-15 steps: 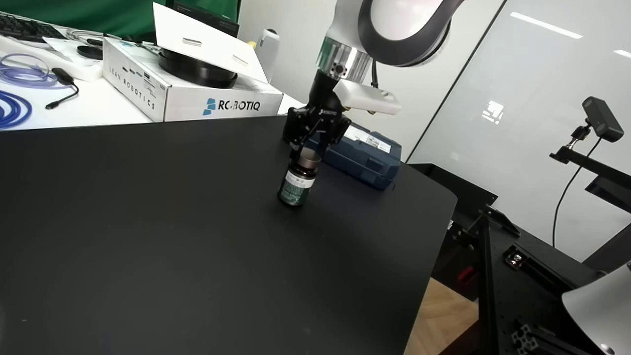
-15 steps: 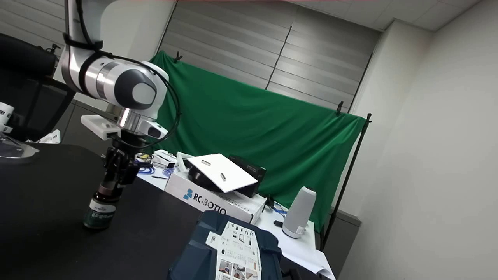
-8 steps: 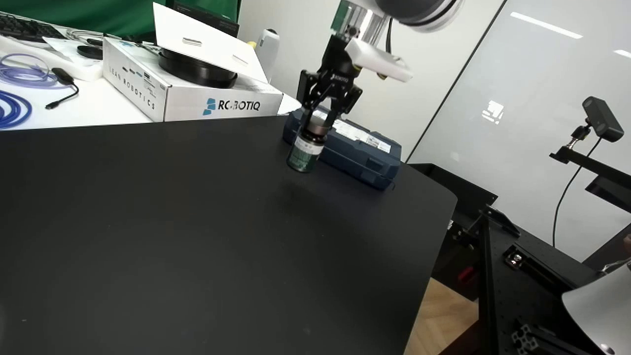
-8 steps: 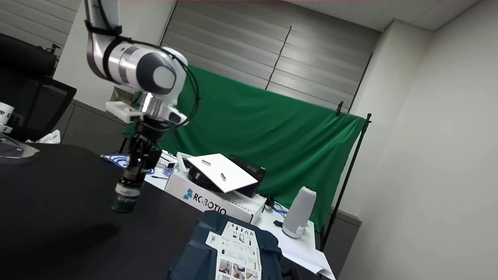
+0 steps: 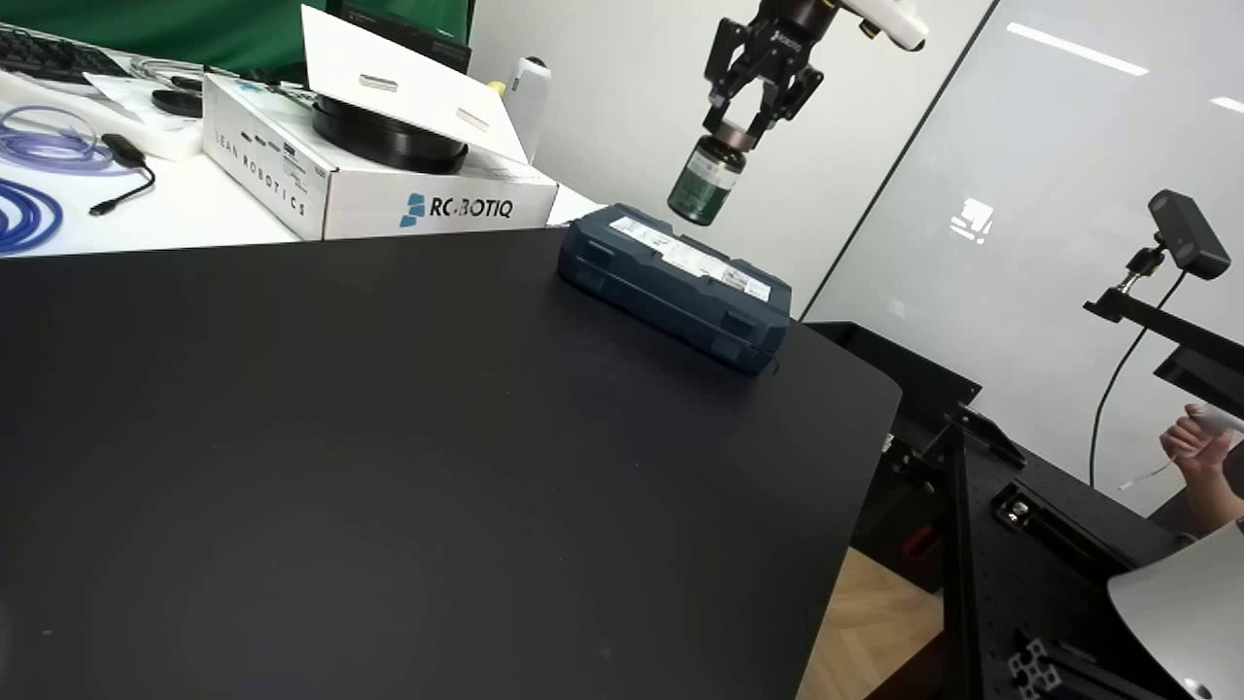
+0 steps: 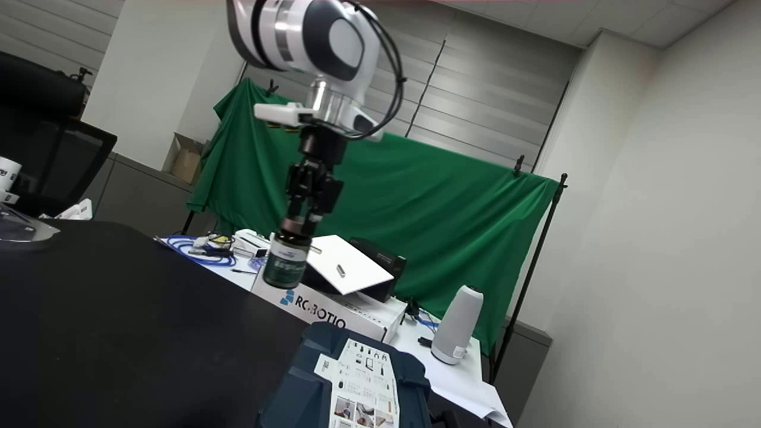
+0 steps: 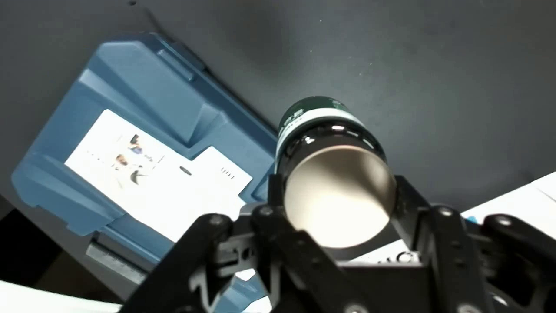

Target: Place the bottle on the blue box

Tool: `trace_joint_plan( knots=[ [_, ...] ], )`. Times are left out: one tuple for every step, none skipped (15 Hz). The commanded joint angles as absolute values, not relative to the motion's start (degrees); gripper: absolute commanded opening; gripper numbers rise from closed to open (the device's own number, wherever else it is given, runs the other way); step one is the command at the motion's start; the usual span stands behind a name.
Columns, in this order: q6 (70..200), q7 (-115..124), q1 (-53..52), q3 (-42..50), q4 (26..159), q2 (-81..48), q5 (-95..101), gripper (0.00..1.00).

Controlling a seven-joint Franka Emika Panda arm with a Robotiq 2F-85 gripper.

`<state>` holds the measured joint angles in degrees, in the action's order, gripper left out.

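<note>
The bottle [image 5: 707, 181] has a beige cap, a pale label band and a green lower part. My gripper [image 5: 739, 124] is shut on its cap and holds it slightly tilted, in the air. In an exterior view it appears above the far part of the blue box [image 5: 671, 292]. In an exterior view the bottle [image 6: 285, 264] is up and left of the blue box [image 6: 297, 380], which the frame cuts off. In the wrist view the cap fills the jaws [image 7: 339, 193], and the blue box [image 7: 160, 95] with its white label lies left of the bottle [image 7: 319, 115].
The blue box lies flat near the edge of the black table [image 5: 389, 437]. Behind stands a white Robotiq box [image 5: 437, 204] with a black reel and a tilted white panel on it. A person's hand [image 5: 1195, 442] shows at the right.
The bottle has been lifted off the black table in my gripper. It has moved up and to the right in both exterior views, towards the blue box. A hand has appeared at the right.
</note>
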<state>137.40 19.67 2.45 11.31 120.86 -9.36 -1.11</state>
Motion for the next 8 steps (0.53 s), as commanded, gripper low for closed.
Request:
trace_joint_plan(
  knots=[
    [135.8, 15.9, 7.9, 13.2, 121.0, -6.6, -0.9, 0.36],
    [135.6, 14.9, 9.4, 13.9, 120.6, -6.7, -1.1, 0.36],
    [135.5, 14.0, 10.7, 14.5, 120.3, -6.9, -1.2, 0.36],
    [135.9, 13.0, 12.0, 15.1, 120.2, -7.3, -1.4, 0.36],
    [136.4, 11.9, 13.0, 15.5, 120.1, -7.7, -1.9, 0.36],
    [137.3, 10.8, 14.0, 15.8, 120.3, -8.2, -2.5, 0.36],
    [137.6, 10.2, 14.7, 16.0, 120.2, -8.8, -2.9, 0.36],
    [137.8, 9.8, 15.4, 16.2, 120.1, -9.6, -3.4, 0.36]
  ],
)
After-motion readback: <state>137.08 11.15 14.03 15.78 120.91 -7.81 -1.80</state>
